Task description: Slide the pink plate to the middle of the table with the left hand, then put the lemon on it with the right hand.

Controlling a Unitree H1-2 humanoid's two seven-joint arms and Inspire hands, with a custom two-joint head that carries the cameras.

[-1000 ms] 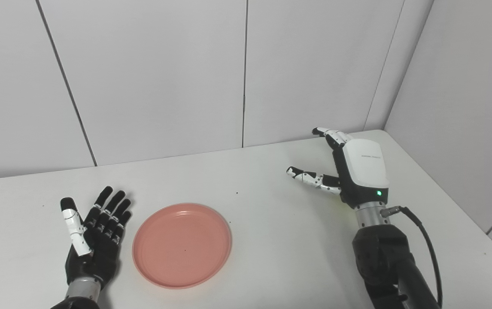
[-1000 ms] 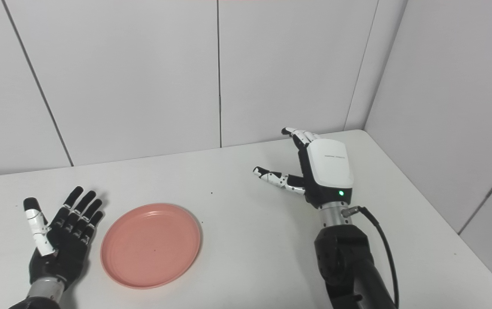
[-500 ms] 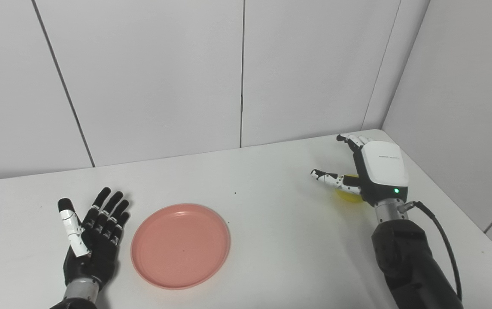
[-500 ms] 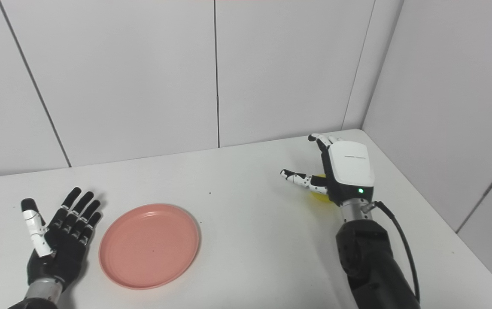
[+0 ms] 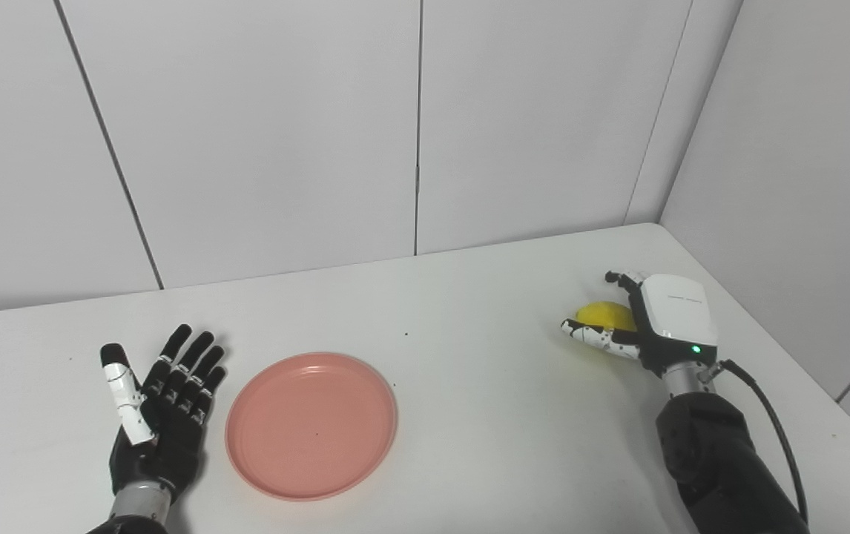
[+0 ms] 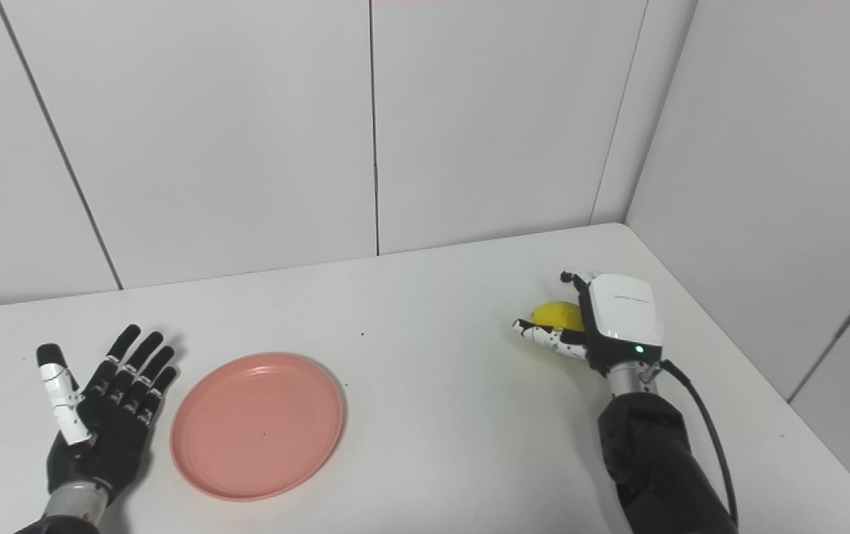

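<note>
A white table (image 5: 469, 415) set in a corner of pale panelled walls (image 5: 269, 133) is shown from above by both head cameras. The pink plate (image 5: 311, 424) is taken as the landmark; it lies flat on the table, left of the table's middle, and nothing is carried on it.

Just beside the plate's left rim, apart from it, the left hand (image 5: 158, 415) is held palm up above the table, its fingers (image 5: 191, 363) spread and straight, with nothing held.

Well to the right of the plate, near the table's right edge, the lemon (image 5: 603, 315) is seen. The right hand (image 5: 647, 326) is placed around it: the thumb (image 5: 594, 337) is extended along the lemon's near side and the fingers are curled past its far side, so that the lemon is cupped between them. Whether it is gripped firmly or lifted off the table cannot be told.

On the white back cover of the right hand a short line of small grey lettering is printed; it is too small to be read. A green light (image 6: 639, 348) is lit at the cover's lower edge, and a black cable (image 5: 773, 430) is led from the wrist along the forearm.
</note>
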